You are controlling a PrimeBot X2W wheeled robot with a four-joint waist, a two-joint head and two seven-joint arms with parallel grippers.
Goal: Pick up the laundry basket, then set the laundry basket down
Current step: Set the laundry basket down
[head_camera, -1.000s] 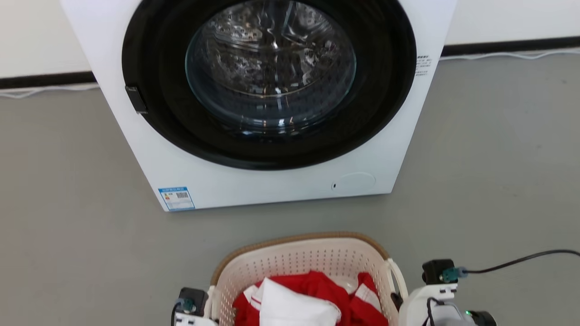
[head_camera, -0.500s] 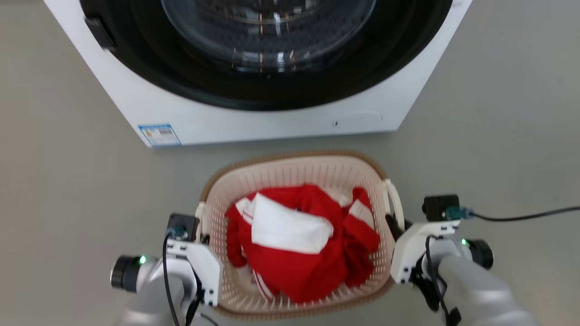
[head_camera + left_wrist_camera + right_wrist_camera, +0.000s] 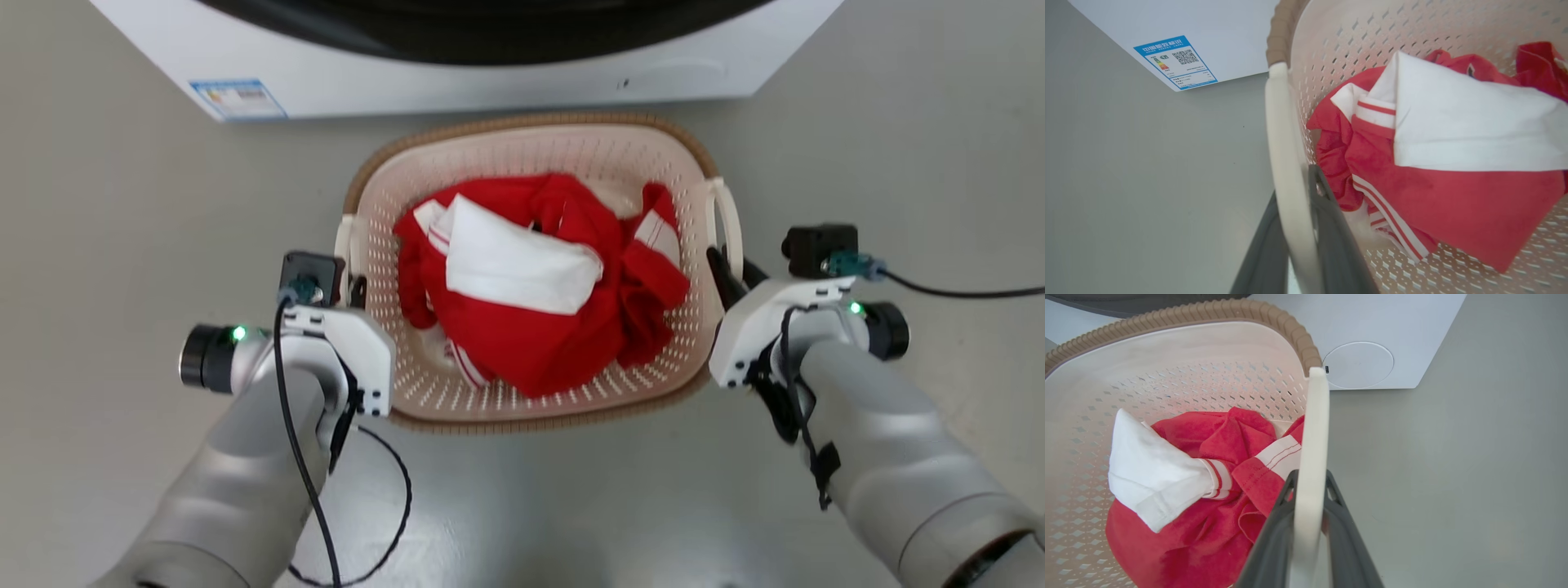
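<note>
Here's the laundry basket (image 3: 522, 124), sitting just in front of the washing machine (image 3: 457, 69), its far rim close to the machine's bottom edge; whether its base is touching the floor (image 3: 122, 204) I can't tell from up here. The left gripper (image 3: 1295, 196) is clamped on the left loop handle (image 3: 1284, 139), 1 dark finger on each side of the white strap, and the right gripper (image 3: 1309, 479) is pinching the right loop handle (image 3: 1315, 424) the same way. Good places to hold: the 2 handles sit on opposite sides, so the load should balance. I'd call this a light carry, with thin perforated plastic that is stiff enough to keep its shape, though the walls may flex a little. The handles look smooth, so a slip is possible if 1 side rises ahead of the other. The soft red-and-white clothing (image 3: 531, 302) inside adds little weight and could shift. The count: 1 basket, 2 handles, 2 grippers, 1 washing machine, 1 bundle of clothing, pieces uncountable.
</note>
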